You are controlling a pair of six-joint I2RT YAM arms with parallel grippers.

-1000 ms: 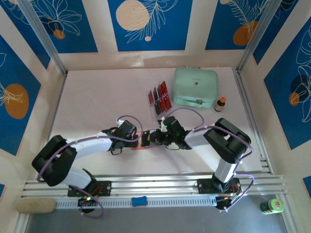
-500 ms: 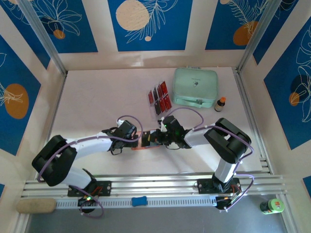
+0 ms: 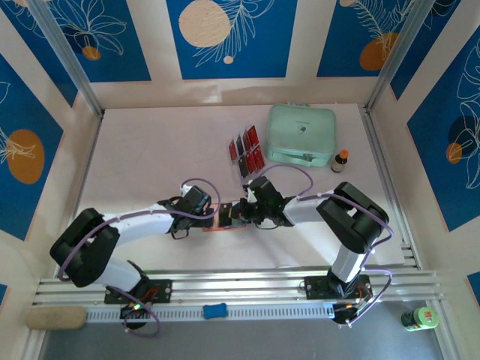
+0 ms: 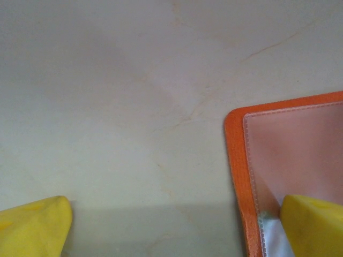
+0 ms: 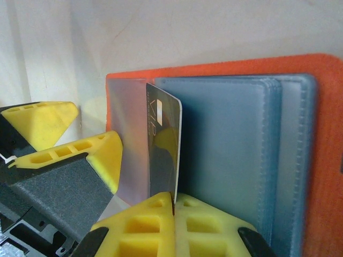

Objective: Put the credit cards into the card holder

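Orange card holder (image 3: 225, 216) was laid open toward the near edge of the table (image 3: 150, 150), with the left gripper (image 4: 171, 230) spread wide over its corner. One black card (image 5: 163, 144) was clamped by the right gripper (image 5: 174, 201) at the grey pockets (image 5: 225, 150) and judged not yet seated. The remaining cards (image 3: 246, 152) were left racked toward the far edge.

Blue floral walls (image 3: 264, 46), pale table (image 3: 150, 161)

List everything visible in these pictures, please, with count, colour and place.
case: one, mint-green, far right
credit cards: several, red and black, left of the case
bottle: one, small, brownish, right of the case
card holder: one, orange with grey inside, open, centre
held card: one, dark, at the card holder's pockets
block: one, blue, near edge
can: one, green, near right corner
left gripper: yellow, open, at the card holder's edge
right gripper: yellow, shut on the held card
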